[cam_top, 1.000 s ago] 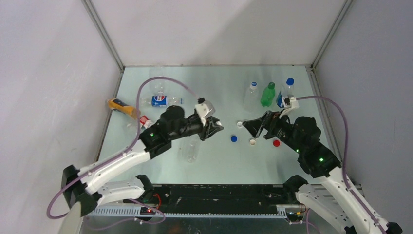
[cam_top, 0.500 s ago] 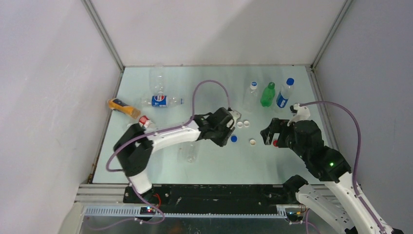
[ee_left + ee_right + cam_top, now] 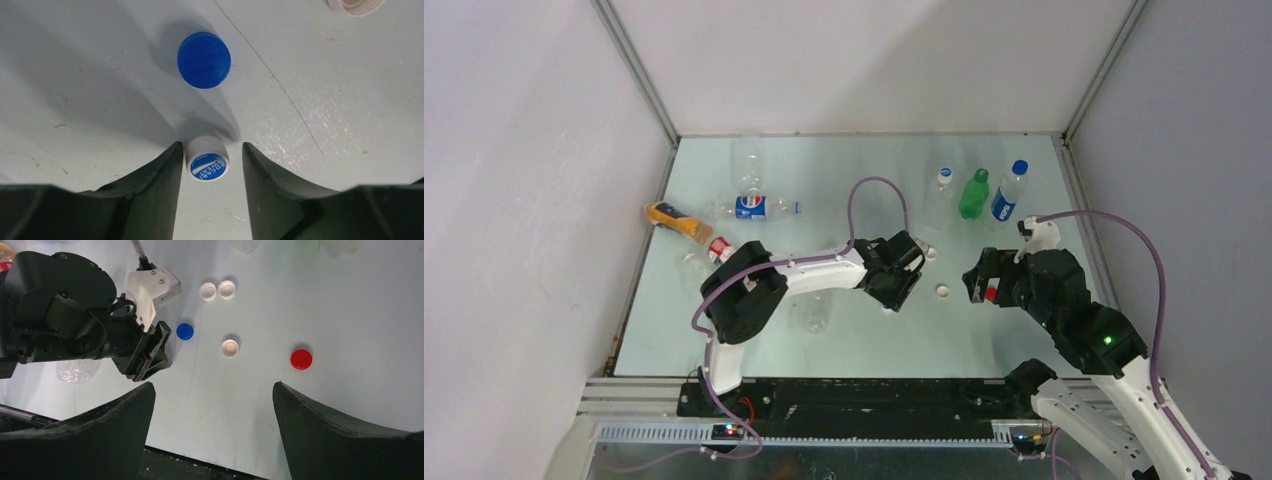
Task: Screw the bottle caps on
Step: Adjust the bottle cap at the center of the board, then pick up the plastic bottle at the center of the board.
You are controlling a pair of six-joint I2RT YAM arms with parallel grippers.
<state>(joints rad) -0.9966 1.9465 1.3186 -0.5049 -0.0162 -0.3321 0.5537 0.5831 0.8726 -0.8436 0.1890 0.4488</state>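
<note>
- Though three upright bottles [image 3: 975,193] far right look capped, plenty left: blue cap [image 3: 204,60], red cap [image 3: 301,359] loose.
- Left gripper [image 3: 211,150] half open around white-blue cap [image 3: 207,162]; right gripper [image 3: 212,386] wide, empty.

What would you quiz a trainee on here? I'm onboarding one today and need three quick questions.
1. True or false: the right gripper is holding the red cap.
2. Which cap sits between the left gripper's fingers? A blue cap; B white cap; C cream cap.
3. What colour is the cap on the far-right bottle?

Key: 1 false, it is open above the table, nothing in it. 2 B. 3 blue.
</note>
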